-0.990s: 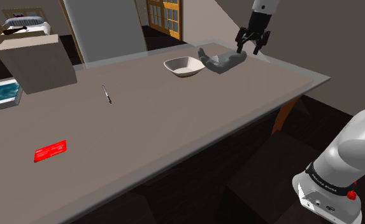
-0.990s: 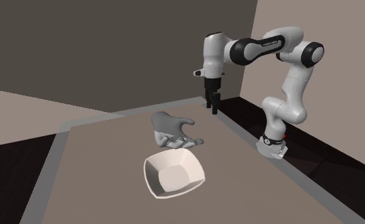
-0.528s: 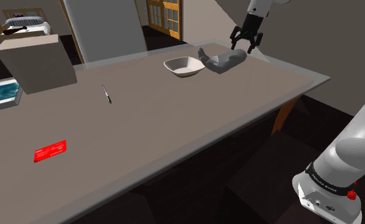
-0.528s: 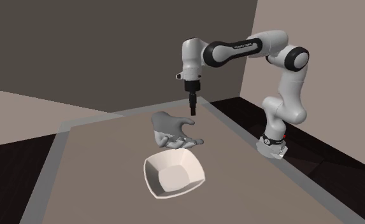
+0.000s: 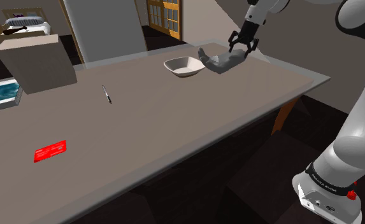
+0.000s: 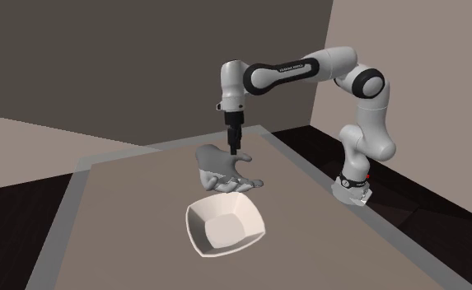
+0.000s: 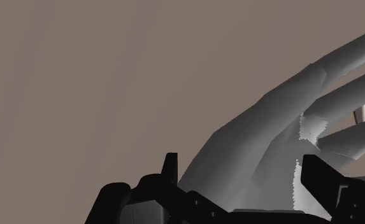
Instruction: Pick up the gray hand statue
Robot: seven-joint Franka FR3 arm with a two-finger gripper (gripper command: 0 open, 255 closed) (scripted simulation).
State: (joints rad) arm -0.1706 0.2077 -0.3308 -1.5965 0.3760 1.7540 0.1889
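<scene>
Though the spread gripper (image 7: 244, 164) straddles the hand statue (image 7: 267, 127), it seems untouched.

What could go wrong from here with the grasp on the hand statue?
1. The open gripper straddles the statue where it widens and slopes; the jaws may close on slanted faces and squeeze it out.
2. The bowl lies close beside the statue's fingertips; a nudge on the way down could push the statue into it.
3. The gripper seems to sit towards the wrist end, so the lifted statue may tip.
</scene>
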